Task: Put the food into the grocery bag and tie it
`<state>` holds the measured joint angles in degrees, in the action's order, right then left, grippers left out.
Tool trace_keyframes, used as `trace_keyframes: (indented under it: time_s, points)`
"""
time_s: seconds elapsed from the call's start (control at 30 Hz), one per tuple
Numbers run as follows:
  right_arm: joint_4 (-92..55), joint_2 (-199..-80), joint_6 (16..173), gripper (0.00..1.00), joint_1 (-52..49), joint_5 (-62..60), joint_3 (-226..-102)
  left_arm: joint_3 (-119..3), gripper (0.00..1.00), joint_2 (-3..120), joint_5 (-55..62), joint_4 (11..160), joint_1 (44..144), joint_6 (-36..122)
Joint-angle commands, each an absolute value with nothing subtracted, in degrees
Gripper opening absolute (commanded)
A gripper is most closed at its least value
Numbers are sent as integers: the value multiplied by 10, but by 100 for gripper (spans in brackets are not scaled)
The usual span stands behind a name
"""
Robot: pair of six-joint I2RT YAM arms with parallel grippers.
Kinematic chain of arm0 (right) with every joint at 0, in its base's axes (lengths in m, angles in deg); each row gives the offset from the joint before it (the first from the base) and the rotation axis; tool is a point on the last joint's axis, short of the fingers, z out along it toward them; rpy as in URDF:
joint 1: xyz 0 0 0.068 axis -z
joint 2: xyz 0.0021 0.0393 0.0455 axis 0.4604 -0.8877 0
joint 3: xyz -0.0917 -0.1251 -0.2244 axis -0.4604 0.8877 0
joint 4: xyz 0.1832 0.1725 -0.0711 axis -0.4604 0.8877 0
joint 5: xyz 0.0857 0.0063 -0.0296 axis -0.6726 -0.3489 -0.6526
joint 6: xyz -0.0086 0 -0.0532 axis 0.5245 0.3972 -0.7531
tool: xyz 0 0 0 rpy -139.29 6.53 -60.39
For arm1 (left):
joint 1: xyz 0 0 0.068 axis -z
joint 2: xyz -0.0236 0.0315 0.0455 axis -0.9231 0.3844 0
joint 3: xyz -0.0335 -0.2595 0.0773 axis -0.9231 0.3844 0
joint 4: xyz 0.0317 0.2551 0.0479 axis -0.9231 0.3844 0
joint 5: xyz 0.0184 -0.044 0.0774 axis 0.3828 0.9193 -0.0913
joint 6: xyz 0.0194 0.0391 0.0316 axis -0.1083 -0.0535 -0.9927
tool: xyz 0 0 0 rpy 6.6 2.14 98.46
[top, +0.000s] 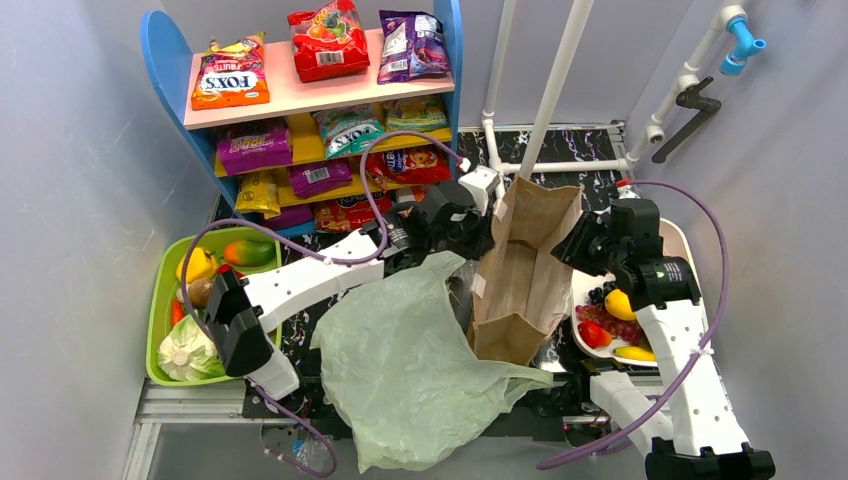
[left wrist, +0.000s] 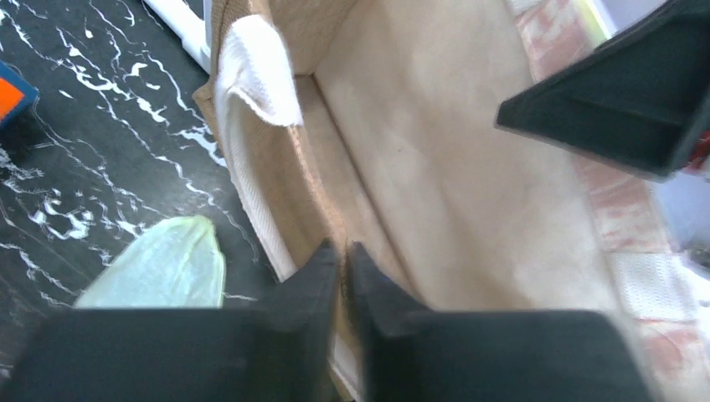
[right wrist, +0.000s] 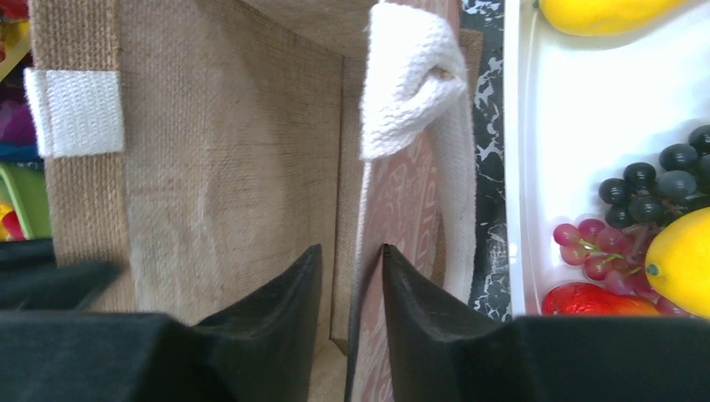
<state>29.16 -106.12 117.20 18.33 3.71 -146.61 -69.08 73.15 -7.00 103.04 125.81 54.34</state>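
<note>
On the black marbled table [left wrist: 84, 167] stands a coarse-woven brown bag [top: 520, 290]. The left gripper [left wrist: 342, 251] and right gripper [right wrist: 352, 255] are closing on its opposite walls. The crinkly grocery bag [top: 400, 370] sprawls beside it.

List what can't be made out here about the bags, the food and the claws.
- Top view: the grocery bag hides its handles and mouth in its own folds; the left wrist view shows only one corner.
- Top view: the left arm covers part of the food in the green bin.
- Right wrist view: the right claw straddles the brown bag wall; whether it pinches is unclear.
</note>
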Motion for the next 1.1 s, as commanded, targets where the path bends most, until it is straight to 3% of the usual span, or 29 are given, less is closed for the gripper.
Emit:
trace_keyframes:
  time_s: [0.0, 0.43, 0.5, 0.63, 0.73, 0.8, 0.83, 0.9, 1.07]
  points:
    - [265, -1063, 1169, 35, 181, -5, -1487, -670, 0, 724, -78, 1049, 1266, 551]
    - [238, -1117, 1159, 21, 180, -24, -1529, -579, 0, 589, -139, 1078, 1297, 661]
    - [233, -1121, 1159, 19, 180, -26, -1530, -570, 4, 581, -152, 1082, 1297, 660]
    - [223, -1122, 1159, 11, 180, -33, -1529, -575, 29, 587, -183, 1103, 1297, 648]
    - [223, -1121, 1159, 1, 180, -27, -1531, -587, 58, 592, -200, 1115, 1297, 637]
    - [223, -1120, 1159, 1, 180, -23, -1537, -600, 81, 591, -215, 1129, 1297, 627]
    - [223, -1120, 1160, 1, 180, -22, -1540, -611, 87, 591, -226, 1137, 1296, 619]
    - [222, -1120, 1162, 1, 180, -20, -1548, -637, 94, 589, -253, 1160, 1293, 601]
    - [215, -1125, 1167, 1, 179, -20, -1553, -739, 98, 604, -282, 1252, 1256, 552]
